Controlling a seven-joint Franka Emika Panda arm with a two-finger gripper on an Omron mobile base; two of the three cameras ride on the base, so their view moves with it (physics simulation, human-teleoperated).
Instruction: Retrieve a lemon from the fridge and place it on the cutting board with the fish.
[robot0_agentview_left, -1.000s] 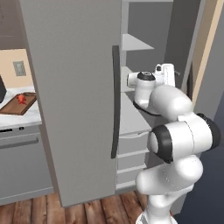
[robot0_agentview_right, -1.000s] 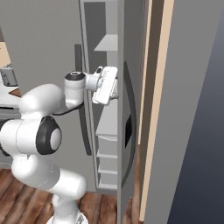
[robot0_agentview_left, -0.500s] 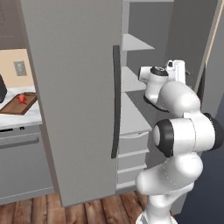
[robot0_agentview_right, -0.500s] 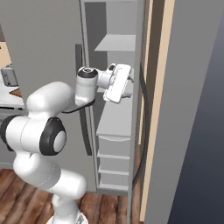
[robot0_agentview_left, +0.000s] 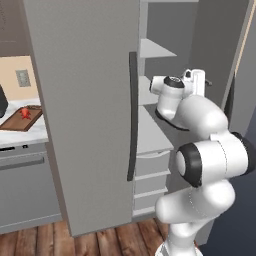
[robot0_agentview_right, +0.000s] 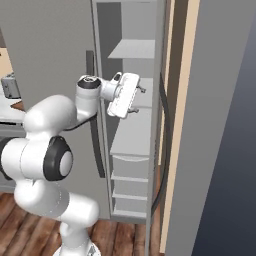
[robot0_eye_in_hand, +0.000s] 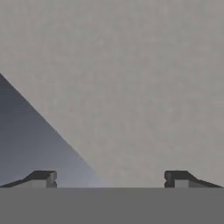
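Note:
The fridge (robot0_agentview_left: 85, 100) has its left door shut and its right door (robot0_agentview_right: 220, 125) swung wide, showing grey shelves (robot0_agentview_right: 131, 130) and drawers. My gripper (robot0_agentview_right: 137, 100) hovers at the opening at middle-shelf height, open and holding nothing; it is also in the left base view (robot0_agentview_left: 204, 82). In the hand view my gripper (robot0_eye_in_hand: 110, 178) has its fingertips (robot0_eye_in_hand: 43, 177) spread wide before a plain grey surface. On the counter to the far left lies the cutting board (robot0_agentview_left: 12, 125) with the red fish (robot0_agentview_left: 25, 113) on it. The lemon is hidden.
A long dark handle (robot0_agentview_left: 132, 115) runs down the shut left door, close to my arm. The open door's dark handle (robot0_agentview_right: 165, 145) hangs to the right of the shelves. Grey lower cabinets (robot0_agentview_left: 25, 190) sit under the counter, above a wooden floor (robot0_agentview_left: 100, 240).
The right fridge door has swung further open. My hand moved right with it, then drew back a little toward the shelves, with the jaws wide apart.

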